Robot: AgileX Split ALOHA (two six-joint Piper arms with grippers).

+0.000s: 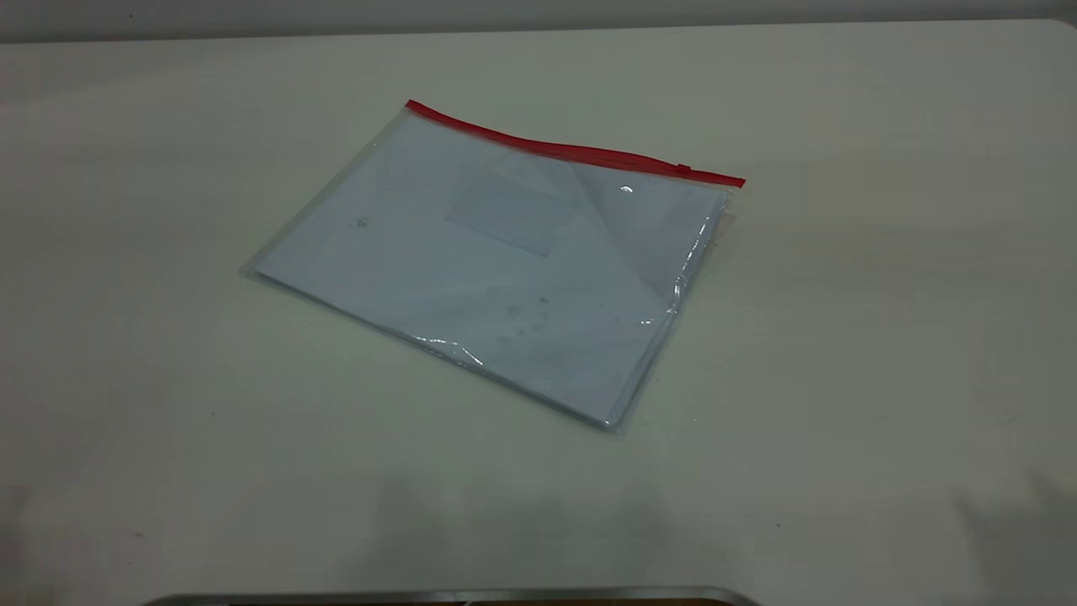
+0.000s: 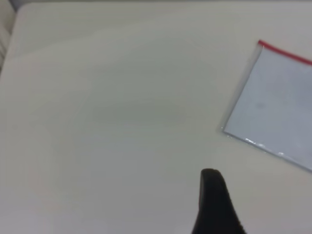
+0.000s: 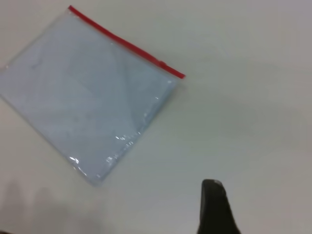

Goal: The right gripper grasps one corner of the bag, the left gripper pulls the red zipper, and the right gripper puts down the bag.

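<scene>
Clear plastic bag (image 1: 505, 261) lies flat on the pale table (image 1: 883, 337), roughly centre in the exterior view, skewed at an angle. White paper sheets inside, faint label pocket visible on its face. Red zipper (image 1: 572, 150) runs along the far long edge; slider tab (image 1: 683, 168) sits near that edge's right end, close to the corner of the bag (image 1: 734, 182). Nothing touches the bag.

Neither arm shows in the exterior view. Left gripper (image 2: 214, 202): only one black finger shows in its wrist view, over bare table, well apart from the bag's near-left corner. Can't tell if it's released or clenched. Right gripper (image 3: 214, 207): same story, one black finger over bare table, well apart from the bag's zipper-end corner. State can't be told either. Neither is grasping anything visible.
</scene>
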